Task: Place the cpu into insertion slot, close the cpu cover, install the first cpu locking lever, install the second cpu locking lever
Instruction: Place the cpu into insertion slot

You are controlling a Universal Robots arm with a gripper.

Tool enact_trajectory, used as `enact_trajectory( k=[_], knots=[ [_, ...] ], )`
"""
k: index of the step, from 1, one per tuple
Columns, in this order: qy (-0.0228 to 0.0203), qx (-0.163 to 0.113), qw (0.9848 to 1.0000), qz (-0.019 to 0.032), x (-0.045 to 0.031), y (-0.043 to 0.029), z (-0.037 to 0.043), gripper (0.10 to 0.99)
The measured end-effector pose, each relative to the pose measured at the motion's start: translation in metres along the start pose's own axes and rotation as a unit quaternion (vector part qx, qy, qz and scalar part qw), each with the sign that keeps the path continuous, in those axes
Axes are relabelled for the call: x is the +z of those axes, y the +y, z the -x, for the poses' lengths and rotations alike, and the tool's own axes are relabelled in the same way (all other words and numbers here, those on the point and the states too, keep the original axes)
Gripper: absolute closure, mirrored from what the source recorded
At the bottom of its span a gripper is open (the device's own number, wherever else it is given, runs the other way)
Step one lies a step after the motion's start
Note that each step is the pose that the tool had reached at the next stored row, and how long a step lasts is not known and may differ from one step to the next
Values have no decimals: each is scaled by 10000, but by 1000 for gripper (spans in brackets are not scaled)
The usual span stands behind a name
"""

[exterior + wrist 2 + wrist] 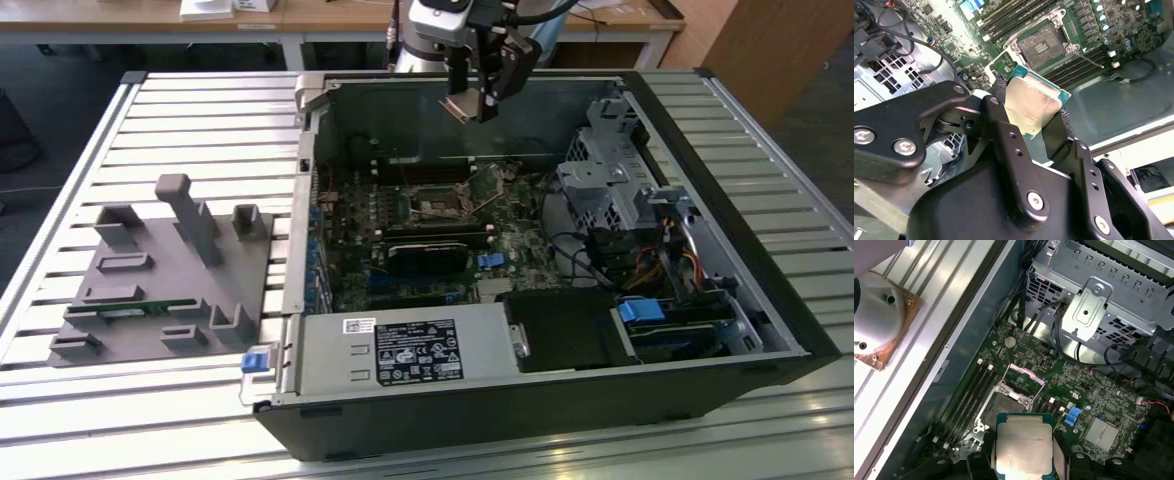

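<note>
Slatted metal table point(147, 120) carries an open computer case point(534, 420), with wooden desks point(334, 18) beyond the case. Above the case's far wall the gripper point(478, 108) pinches the cpu point(466, 105) between its fingers. Inside the case, the insertion slot point(438, 207) lies bare, well below the chip.

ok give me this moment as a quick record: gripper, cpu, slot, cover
gripper: above the open computer case, fingers shut on the cpu
cpu: held in the air, metal top facing both wrist views, not yet in the slot
insertion slot: empty, on the green motherboard
cpu cover: appears swung open, back from the slot
locking levers: cannot tell
</note>
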State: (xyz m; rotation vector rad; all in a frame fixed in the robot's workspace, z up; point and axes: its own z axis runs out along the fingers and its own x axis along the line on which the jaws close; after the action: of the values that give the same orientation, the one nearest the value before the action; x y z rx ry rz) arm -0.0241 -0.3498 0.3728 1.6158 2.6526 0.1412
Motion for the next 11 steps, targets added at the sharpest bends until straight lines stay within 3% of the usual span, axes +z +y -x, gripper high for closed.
enact_trajectory(
  k=[11],
  knots=[
    [-31,325,9995,6,1,0,0,545]
  ],
)
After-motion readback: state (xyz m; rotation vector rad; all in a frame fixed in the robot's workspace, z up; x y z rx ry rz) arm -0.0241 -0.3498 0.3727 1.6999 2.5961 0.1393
